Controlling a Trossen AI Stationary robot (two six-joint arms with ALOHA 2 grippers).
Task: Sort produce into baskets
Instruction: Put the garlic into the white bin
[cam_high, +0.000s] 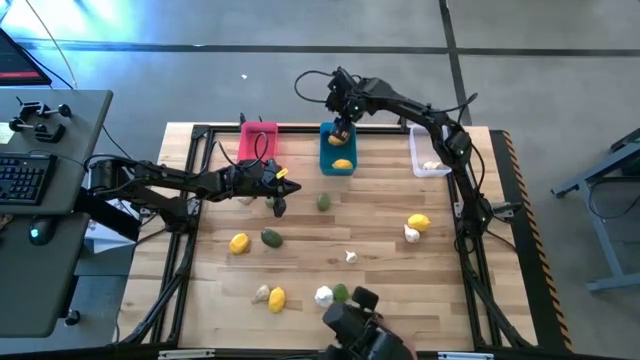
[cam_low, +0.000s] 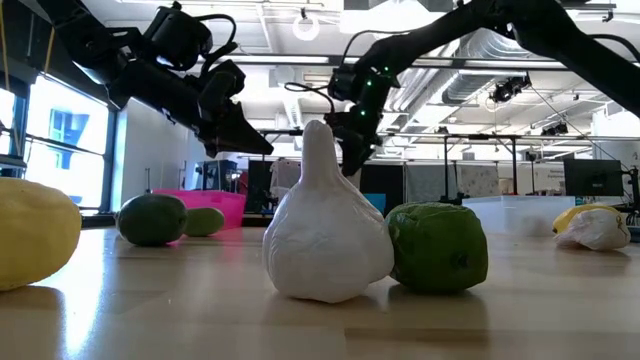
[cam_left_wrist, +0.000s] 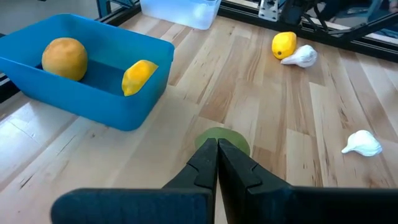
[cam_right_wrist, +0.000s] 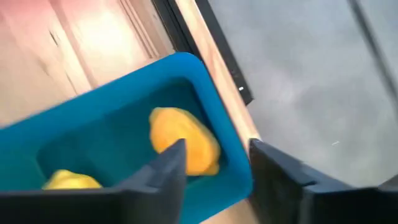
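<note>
- Bright blue rectangular plastic bin, holding an orange round fruit and a yellow lemon
- Hot pink plastic bin
- Pale translucent bin
- White garlic bulb
- Dark green round fruit
- Light wood-grain tabletop

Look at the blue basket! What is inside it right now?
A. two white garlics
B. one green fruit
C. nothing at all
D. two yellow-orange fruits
D: the blue basket holds an orange fruit and a yellow fruit, and the open right gripper hangs just above it. The green fruit sits on the table outside the basket, in front of the left gripper.
</note>
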